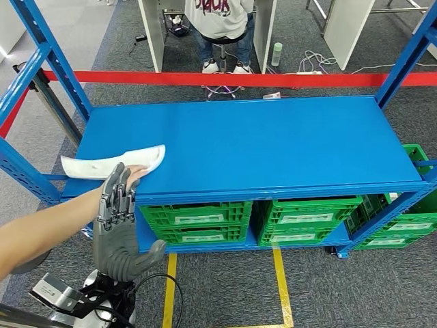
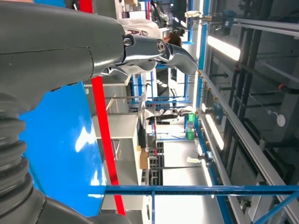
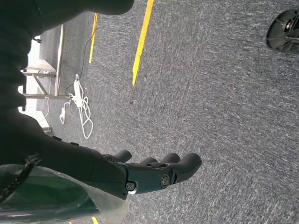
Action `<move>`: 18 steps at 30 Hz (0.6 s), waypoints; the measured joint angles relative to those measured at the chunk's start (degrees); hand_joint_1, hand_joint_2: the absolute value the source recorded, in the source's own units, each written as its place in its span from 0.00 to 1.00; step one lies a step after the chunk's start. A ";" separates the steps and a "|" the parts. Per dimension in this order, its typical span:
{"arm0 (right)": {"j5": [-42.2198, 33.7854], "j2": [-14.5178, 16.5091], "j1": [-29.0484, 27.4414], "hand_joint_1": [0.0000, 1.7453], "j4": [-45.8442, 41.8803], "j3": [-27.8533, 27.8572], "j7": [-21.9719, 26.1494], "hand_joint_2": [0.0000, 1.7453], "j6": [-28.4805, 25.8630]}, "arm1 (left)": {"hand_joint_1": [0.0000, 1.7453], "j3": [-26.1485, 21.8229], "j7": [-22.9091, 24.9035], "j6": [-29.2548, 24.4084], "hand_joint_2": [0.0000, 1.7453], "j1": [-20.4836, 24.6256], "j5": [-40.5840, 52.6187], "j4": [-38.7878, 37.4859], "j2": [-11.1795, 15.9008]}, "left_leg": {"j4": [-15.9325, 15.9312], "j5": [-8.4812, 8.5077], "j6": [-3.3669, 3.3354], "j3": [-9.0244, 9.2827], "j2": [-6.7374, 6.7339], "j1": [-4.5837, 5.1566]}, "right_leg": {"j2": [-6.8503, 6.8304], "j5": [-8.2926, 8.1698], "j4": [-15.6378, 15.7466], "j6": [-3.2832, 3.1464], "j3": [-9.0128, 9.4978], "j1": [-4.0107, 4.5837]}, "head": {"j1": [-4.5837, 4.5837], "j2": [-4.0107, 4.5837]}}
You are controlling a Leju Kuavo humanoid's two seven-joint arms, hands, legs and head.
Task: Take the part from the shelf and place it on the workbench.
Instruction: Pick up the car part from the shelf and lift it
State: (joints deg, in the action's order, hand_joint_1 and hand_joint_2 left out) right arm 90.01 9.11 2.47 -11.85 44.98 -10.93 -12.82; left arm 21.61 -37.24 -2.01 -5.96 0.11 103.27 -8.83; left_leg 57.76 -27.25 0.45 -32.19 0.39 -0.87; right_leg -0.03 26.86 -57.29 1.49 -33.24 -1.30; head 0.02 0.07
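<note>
Part (image 1: 114,162) white, flat on blue shelf (image 1: 247,147) at its left end, person's hand (image 1: 135,175) touching it, left hand (image 1: 119,229) empty, fingers spread, above shelf edge, right hand (image 3: 155,171) empty, fingers extended over floor (image 3: 218,93).

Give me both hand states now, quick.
Left hand: open, holding nothing, just short of the white part on the shelf.
Right hand: open, empty, over the floor.

The part (image 1: 113,162) lies on the shelf (image 1: 257,143) at its front left corner, with a person's hand (image 1: 135,175) touching its near edge. The left hand (image 1: 119,229) is held up just before that corner, above the level of the shelf top. Crates (image 1: 196,219) sit side by side under the shelf, and a seated person (image 1: 221,27) is behind it.
</note>
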 joint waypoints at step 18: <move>-0.27 0.00 0.00 0.00 0.00 0.04 -0.10 1.00 0.45 | 0.00 0.73 0.00 0.00 1.00 -0.08 0.02 -0.01 0.02 | 0.00 0.00 0.00 0.00 0.00 0.00 | 0.00 0.00 0.00 0.00 0.00 0.00 | 0.00 -0.01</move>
State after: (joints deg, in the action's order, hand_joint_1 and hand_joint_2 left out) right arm 89.73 9.11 2.47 -11.85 45.02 -11.03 -12.37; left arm 22.34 -37.24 -2.01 -6.04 0.13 103.26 -8.81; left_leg 57.75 -27.25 0.45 -32.19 0.39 -0.87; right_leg -0.03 26.86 -57.29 1.49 -33.24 -1.30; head 0.02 0.06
